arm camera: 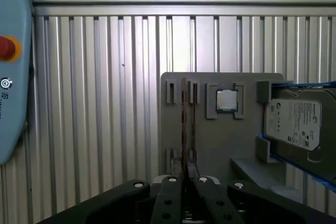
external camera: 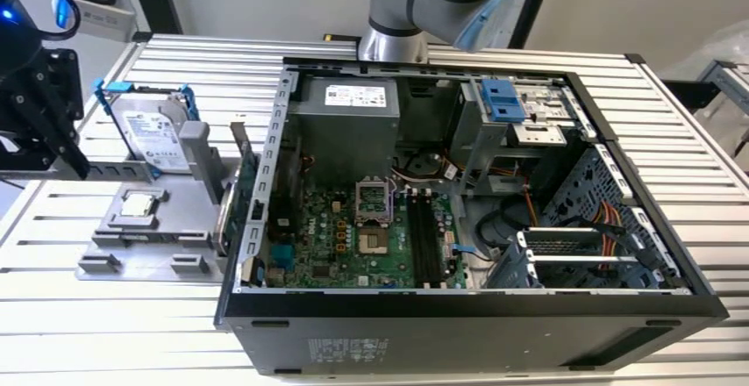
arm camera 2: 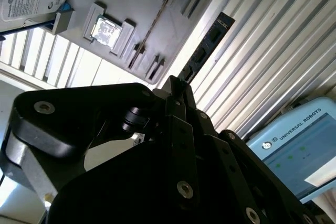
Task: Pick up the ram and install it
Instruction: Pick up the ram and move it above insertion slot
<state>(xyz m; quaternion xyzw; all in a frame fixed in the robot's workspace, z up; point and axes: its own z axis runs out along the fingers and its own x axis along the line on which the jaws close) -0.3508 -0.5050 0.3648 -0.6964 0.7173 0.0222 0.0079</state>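
Note:
My gripper is shut on the ram, a long narrow dark stick with chips. The stick juts out past the fingertips over the ribbed table. In the first wrist view the ram shows edge-on as a thin line rising from the closed gripper, in front of the grey fixture. In the exterior view the black gripper hangs at the far left, above the table and left of the fixture. The motherboard's black slots lie inside the open computer case.
The grey fixture holds a silver processor chip, a hard drive in a blue frame, and a thin board on edge in its slots. A green expansion card stands against the case wall. A blue-edged pendant lies on the table.

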